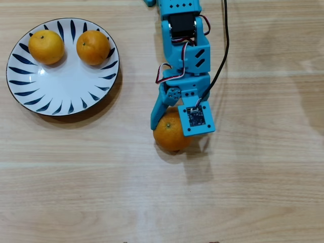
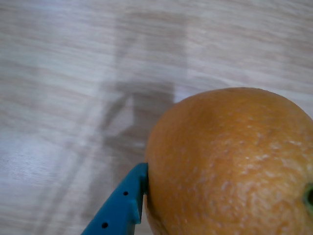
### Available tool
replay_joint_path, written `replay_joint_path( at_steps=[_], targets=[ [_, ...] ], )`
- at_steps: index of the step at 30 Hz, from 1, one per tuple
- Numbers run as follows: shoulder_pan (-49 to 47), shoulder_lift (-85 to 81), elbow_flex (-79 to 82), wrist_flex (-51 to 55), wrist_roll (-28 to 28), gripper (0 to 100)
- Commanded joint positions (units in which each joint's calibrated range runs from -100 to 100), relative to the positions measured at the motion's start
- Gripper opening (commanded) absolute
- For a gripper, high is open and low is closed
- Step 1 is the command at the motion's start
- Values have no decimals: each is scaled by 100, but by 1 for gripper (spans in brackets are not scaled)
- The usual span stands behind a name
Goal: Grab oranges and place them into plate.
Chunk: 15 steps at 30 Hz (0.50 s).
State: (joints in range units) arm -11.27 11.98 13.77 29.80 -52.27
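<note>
Two smaller oranges lie in the white plate [image 1: 61, 91] with blue rim strokes at the upper left of the overhead view, one on the left [image 1: 46, 46] and one on the right [image 1: 93, 47]. The third, larger orange [image 1: 169, 135] is at the table's middle, between the jaws of my blue gripper [image 1: 174, 129]. The left finger [image 1: 157, 114] lies against its side; the other finger is hidden under the wrist camera mount. In the wrist view the orange [image 2: 230, 166] fills the lower right, and a blue fingertip [image 2: 124, 200] presses its left side. I cannot tell whether it rests on the table or is lifted.
The arm [image 1: 185, 40] reaches down from the top edge of the overhead view, and a black cable [image 1: 225, 45] runs beside it. The light wooden table [image 1: 253, 192] lies bare around the gripper and below the plate.
</note>
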Motion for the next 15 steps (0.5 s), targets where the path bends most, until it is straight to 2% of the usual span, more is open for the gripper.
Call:
replay_joint_path(
  at_steps=[1,6,11,15],
  targets=[
    [175,-741,-177,239,271,23],
    [643,-1527,-1082,2095,773,23],
    [1337,-1899,-2033,3376,1285,23],
    [2232,-2195,-2667,4287,1949,23]
  ],
)
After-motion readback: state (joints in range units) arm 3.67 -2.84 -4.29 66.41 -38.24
